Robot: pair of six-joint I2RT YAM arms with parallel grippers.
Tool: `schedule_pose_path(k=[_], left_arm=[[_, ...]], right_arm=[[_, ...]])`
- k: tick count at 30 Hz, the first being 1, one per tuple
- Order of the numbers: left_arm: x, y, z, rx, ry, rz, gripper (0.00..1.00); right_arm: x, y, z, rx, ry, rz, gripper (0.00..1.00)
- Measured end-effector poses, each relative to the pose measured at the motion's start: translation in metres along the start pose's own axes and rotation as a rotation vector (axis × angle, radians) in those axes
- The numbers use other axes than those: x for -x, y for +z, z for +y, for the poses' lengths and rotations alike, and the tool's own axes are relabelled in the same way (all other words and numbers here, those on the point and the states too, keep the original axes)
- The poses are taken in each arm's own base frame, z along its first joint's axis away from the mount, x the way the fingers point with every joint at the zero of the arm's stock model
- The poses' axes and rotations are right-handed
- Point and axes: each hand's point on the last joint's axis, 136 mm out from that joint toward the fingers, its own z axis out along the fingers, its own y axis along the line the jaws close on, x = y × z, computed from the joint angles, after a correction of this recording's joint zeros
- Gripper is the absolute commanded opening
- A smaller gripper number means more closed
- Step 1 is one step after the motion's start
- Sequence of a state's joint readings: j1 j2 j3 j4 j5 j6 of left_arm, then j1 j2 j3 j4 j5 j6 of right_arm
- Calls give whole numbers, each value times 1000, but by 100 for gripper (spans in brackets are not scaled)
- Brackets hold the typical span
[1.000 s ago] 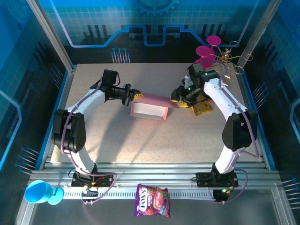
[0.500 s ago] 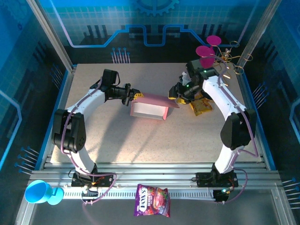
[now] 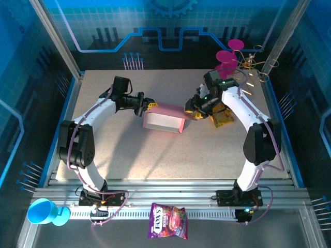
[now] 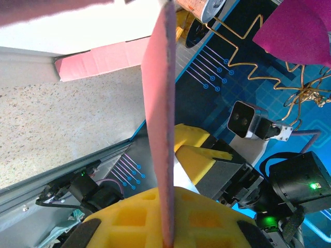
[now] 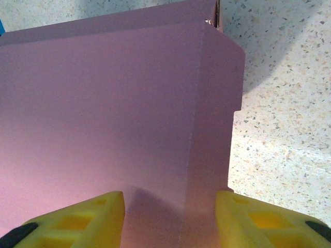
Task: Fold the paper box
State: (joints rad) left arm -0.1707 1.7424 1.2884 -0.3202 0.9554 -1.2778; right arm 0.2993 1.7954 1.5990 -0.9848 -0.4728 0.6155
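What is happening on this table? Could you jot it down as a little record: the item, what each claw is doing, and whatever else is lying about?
Item: paper box, half folded, with a pink flap lifted over its whitish body
Left gripper: shut on the flap's left end, which is seen edge-on in the left wrist view
Right gripper: open, fingers apart at the flap's right end
Far right corner: magenta cups
Under right arm: yellow bag
Off the table, near side: purple snack bag, blue cup
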Motion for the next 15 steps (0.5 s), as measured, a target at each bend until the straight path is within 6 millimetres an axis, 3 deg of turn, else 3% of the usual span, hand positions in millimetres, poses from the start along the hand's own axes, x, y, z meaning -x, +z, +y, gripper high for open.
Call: schedule_pose_path(k=[15], left_arm=[[4, -2, -3, -10, 6, -15, 0]], right_arm=[[0, 11, 8, 114, 109, -14, 37]])
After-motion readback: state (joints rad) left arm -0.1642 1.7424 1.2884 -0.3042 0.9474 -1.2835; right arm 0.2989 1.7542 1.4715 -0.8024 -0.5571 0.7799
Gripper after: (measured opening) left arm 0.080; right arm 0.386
